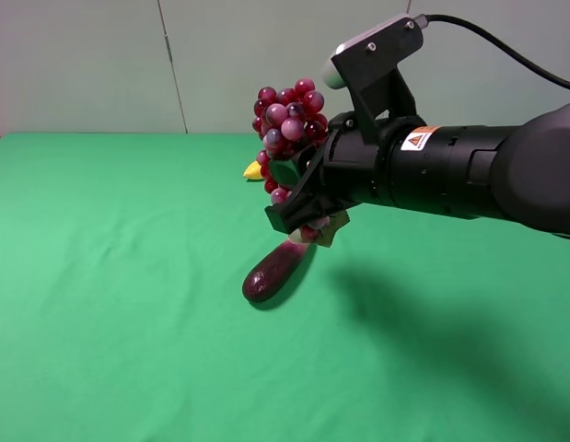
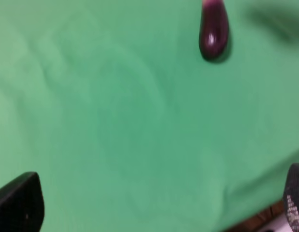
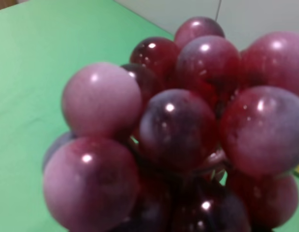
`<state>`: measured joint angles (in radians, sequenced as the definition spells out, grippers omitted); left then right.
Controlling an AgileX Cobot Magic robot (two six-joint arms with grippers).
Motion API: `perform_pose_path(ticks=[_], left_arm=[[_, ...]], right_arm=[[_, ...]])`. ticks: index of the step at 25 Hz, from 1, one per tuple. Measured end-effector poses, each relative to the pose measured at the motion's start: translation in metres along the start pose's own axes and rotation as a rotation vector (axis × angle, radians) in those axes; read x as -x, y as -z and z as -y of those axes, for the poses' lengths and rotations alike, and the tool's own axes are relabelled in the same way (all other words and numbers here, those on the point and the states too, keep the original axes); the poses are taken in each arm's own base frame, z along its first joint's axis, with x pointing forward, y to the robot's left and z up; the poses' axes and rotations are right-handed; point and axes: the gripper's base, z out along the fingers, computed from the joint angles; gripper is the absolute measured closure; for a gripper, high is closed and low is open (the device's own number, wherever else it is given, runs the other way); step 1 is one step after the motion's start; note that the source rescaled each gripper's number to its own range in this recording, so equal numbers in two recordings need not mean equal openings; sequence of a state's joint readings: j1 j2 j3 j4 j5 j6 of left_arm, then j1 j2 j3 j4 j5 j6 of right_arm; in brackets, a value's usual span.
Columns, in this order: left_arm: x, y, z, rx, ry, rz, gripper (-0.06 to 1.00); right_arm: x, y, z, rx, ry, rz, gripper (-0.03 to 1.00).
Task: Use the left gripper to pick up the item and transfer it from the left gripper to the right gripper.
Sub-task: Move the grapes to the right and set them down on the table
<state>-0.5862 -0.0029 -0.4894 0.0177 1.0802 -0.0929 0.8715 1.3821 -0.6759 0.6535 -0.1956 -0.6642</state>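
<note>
A bunch of dark red grapes (image 1: 289, 115) hangs in the air above the green cloth, held by my right gripper (image 1: 298, 189), which is shut on its lower part. The grapes fill the right wrist view (image 3: 178, 130) and hide the fingers there. My left gripper (image 2: 156, 208) is open and empty above the cloth. Its two dark fingertips (image 2: 19, 203) show at the corners of the left wrist view. The left arm is out of the exterior view.
A purple eggplant (image 1: 271, 272) lies on the green cloth (image 1: 110, 276) just below the right gripper; it also shows in the left wrist view (image 2: 213, 31). A small yellow item (image 1: 254, 169) lies behind the grapes. The table's edge (image 2: 265, 220) shows near the left gripper.
</note>
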Motion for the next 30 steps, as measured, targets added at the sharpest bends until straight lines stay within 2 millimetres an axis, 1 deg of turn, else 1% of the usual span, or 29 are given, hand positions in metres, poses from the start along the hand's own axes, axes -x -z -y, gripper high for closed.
perform_pose_path(ticks=[13,16,18,22,26,30], left_arm=[[0.000,-0.002,0.000,-0.002,-0.026,0.005,-0.06],[0.000,-0.002,0.000,0.028,-0.011,0.007,-0.06],[-0.001,-0.002,0.000,0.074,0.014,0.010,-0.06],[-0.001,-0.002,0.001,0.223,0.096,0.019,-0.06],[-0.001,-0.002,0.002,0.381,0.183,0.029,-0.06],[-0.001,-0.002,0.002,0.489,0.242,0.036,-0.06]], right_arm=[[-0.001,0.000,-0.001,0.007,-0.022,-0.009,0.96],[-0.003,0.000,-0.002,0.021,-0.023,-0.028,0.96],[-0.003,0.000,-0.002,0.024,-0.026,-0.032,0.96],[-0.001,0.000,-0.004,0.038,-0.039,-0.044,0.97],[0.012,-0.001,-0.005,0.087,-0.058,-0.063,0.97],[0.023,-0.001,0.013,0.098,-0.133,-0.111,0.97]])
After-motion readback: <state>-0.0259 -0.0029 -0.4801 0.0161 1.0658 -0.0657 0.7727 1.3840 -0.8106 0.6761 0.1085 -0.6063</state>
